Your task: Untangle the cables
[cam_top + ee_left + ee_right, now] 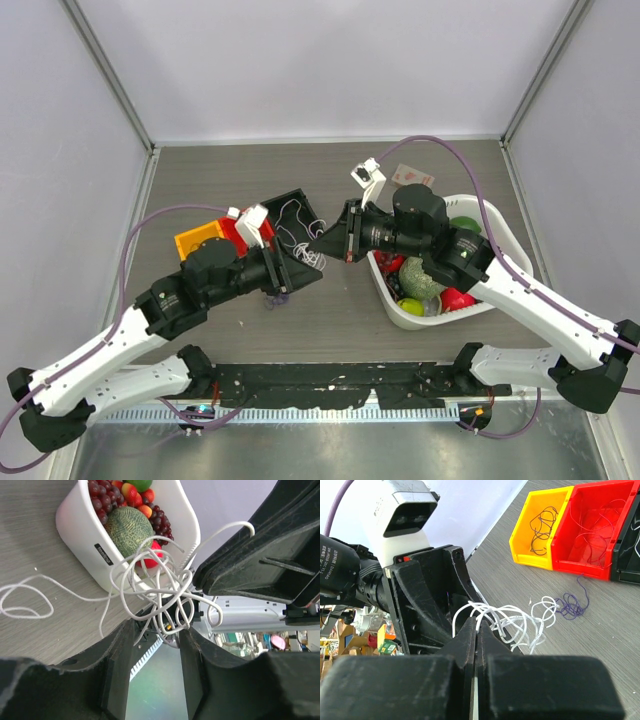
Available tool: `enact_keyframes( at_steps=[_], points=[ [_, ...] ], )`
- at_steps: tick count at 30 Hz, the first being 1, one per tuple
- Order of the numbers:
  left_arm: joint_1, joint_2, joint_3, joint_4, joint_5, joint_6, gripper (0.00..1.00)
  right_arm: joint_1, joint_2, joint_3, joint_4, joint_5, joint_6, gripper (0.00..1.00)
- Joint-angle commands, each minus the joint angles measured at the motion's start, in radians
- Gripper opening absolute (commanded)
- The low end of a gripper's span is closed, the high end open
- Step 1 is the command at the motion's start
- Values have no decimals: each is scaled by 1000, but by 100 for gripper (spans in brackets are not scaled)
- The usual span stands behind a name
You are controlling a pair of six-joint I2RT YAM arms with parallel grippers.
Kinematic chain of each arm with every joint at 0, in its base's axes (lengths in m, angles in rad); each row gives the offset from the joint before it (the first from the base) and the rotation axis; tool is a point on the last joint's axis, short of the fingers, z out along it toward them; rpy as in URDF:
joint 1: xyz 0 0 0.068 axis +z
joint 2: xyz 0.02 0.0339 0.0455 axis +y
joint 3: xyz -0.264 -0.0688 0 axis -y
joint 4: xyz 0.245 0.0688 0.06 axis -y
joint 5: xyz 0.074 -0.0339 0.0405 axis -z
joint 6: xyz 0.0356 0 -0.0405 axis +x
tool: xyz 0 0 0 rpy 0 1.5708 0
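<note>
Mid-table between arms | right hand (pixel 476 624) pinching white cable tangle (pixel 174 594) | left hand (pixel 156 630) spread around it

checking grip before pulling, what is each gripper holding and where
Right gripper pinches the tangle of thin white cords by an edge loop; left gripper open around it.

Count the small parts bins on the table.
3, in a row: yellow bin, red bin in the middle, black bin. The arms may hide others.
</note>
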Motion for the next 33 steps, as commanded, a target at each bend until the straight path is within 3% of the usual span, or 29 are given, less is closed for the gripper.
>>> enact_keyframes(
  at_steps=[1,7,14,19,21,24,28,33],
  points=[
    [-2,-20,43,30,-76,29,39,2,-1,21,56,8,9,1],
    [-2,-30,63,-195,-203,17,0,2,-11,25,45,41,17,1],
    [-2,-142,-6,-508,-436,-192,0,2,-60,67,-31,182,-25,1],
    [-2,-211,-12,-732,-522,-358,0,4,-180,51,-111,562,-31,1],
    [0,-245,-7,-759,-539,-369,0,2,-220,18,-117,636,-32,1],
    [-2,-306,-6,-725,-541,-339,0,2,-226,11,-127,620,-39,1],
    [-2,-339,22,-811,-579,-376,0,1,-249,27,-173,696,-54,1],
    [-2,-330,8,-814,-518,-359,0,2,-295,63,-153,784,-138,1]
  ],
)
